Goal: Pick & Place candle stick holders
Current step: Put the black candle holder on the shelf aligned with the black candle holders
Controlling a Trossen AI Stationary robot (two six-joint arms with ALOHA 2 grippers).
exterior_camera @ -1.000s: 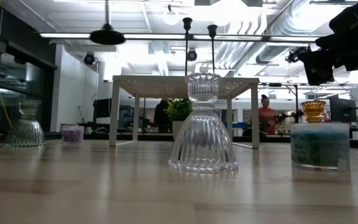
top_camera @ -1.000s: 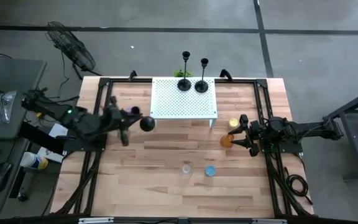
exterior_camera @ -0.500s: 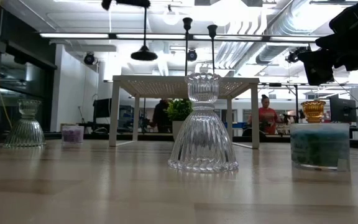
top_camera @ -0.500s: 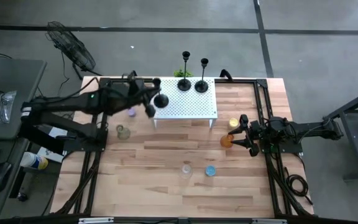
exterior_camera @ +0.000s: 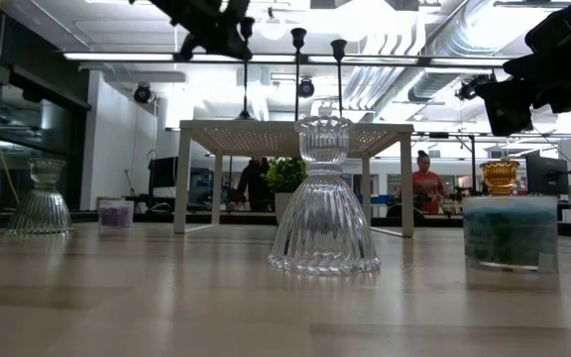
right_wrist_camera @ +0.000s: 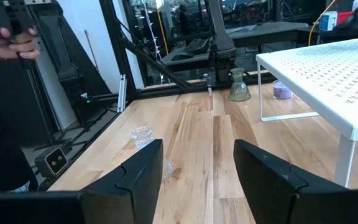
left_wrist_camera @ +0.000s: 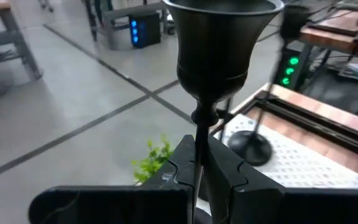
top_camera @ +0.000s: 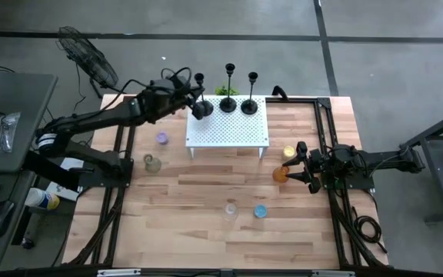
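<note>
While jaws hold its stem, candlestick [left_wrist_camera: 221,56] base seen, left gripper [top_camera: 195,106] clamped

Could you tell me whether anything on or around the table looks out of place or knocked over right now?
Nothing stands out. Two black candlesticks stand upright on the white rack, the left gripper holds a third over its corner, and the glass holders on the table all sit upright.

Your left gripper [top_camera: 193,105] has swung the black candlestick [top_camera: 199,98] from beside the white rack's [top_camera: 229,137] left front corner up over its back-left corner, near the two candlesticks [top_camera: 238,100] standing there, uncovering the purple cup [top_camera: 161,138].
</note>
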